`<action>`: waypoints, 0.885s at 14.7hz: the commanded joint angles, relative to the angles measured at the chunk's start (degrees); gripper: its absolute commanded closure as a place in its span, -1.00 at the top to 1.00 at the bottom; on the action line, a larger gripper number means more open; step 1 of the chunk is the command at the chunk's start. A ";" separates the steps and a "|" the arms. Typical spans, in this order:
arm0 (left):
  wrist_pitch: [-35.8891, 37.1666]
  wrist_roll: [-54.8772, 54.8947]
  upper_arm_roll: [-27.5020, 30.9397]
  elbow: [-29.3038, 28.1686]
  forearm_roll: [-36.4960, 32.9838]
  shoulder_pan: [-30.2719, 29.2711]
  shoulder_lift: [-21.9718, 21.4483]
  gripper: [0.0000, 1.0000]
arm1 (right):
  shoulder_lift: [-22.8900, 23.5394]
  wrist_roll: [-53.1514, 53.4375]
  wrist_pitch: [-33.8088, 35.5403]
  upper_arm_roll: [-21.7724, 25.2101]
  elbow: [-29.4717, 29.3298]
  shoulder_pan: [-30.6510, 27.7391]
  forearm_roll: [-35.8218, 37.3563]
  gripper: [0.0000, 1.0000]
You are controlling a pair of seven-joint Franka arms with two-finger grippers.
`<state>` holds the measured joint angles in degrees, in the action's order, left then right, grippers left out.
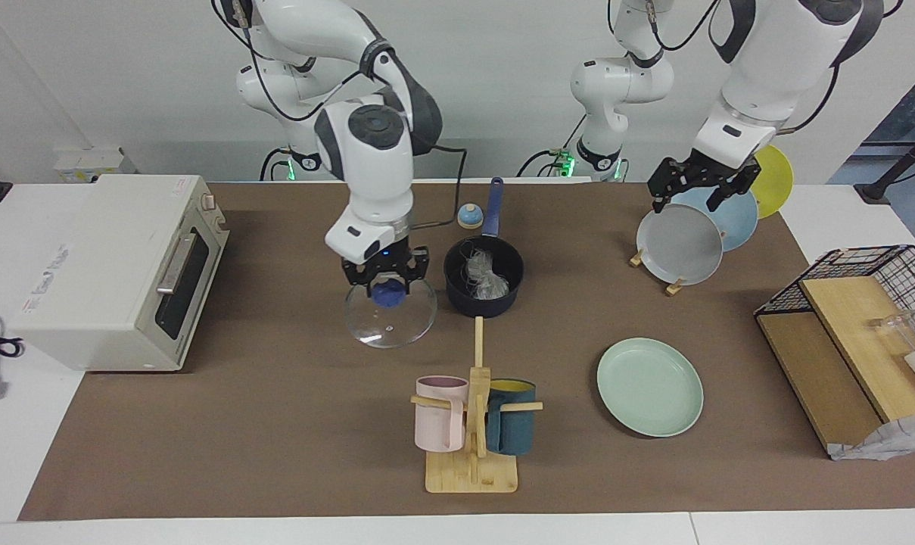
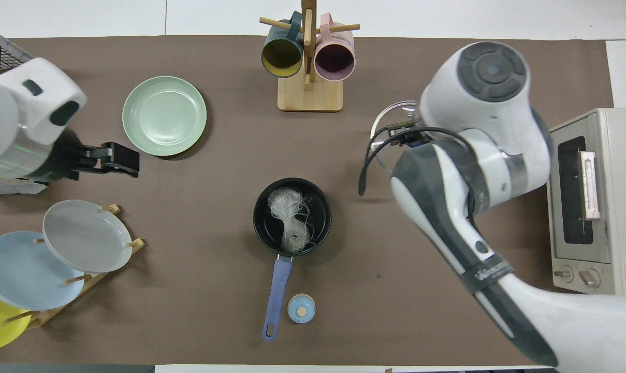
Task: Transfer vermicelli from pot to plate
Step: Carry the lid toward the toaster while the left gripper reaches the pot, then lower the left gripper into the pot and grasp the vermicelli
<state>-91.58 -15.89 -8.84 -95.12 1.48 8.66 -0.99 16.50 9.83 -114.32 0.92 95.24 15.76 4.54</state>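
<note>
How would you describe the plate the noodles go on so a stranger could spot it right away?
Start at the wooden mug stand with two mugs. Beside it, toward the left arm's end of the table, the plate lies flat and alone on the brown mat. It is pale mint green, while the grey, blue and yellow plates stand in a rack.

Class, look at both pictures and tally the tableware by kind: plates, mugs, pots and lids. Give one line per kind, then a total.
Plates: 4, round mint-green plate, grey plate, light-blue plate, yellow plate
Mugs: 2, pink mug, dark teal mug
Pots: 1, dark navy saucepan
Lids: 1, clear glass lid
Total: 8
</note>
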 commanded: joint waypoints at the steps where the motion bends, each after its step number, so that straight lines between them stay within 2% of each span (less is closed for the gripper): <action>1: -8.76 -9.82 0.57 -9.62 1.15 8.00 -2.00 1.00 | -4.44 -5.59 -8.78 -1.01 11.25 -5.72 0.12 0.08; 3: -14.56 -17.39 0.57 -12.71 2.12 12.58 -0.52 1.00 | -5.77 -10.17 -12.58 -1.00 16.19 -10.20 0.12 0.08; 6: -23.87 -26.35 0.66 -16.40 2.12 19.18 3.79 1.00 | -5.42 -10.62 -12.94 -1.00 17.96 -12.75 0.12 0.08; 9: -35.13 -30.86 0.57 -22.82 2.12 22.53 5.02 1.00 | -5.95 -10.63 -13.29 -1.09 20.33 -12.86 0.12 0.09; 12: -38.05 -31.13 0.57 -22.92 2.12 23.41 8.28 1.00 | -5.60 -10.63 -14.70 -1.09 21.92 -12.95 0.03 0.13; 13: -38.49 -31.39 0.57 -23.09 2.12 23.50 8.54 1.00 | -5.60 -10.54 -14.62 -1.09 22.01 -12.95 0.03 0.23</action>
<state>-127.93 -46.56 -9.28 -117.29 2.77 30.95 7.38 12.97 -0.05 -127.40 0.48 114.71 3.63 4.53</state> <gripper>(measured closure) 0.000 0.344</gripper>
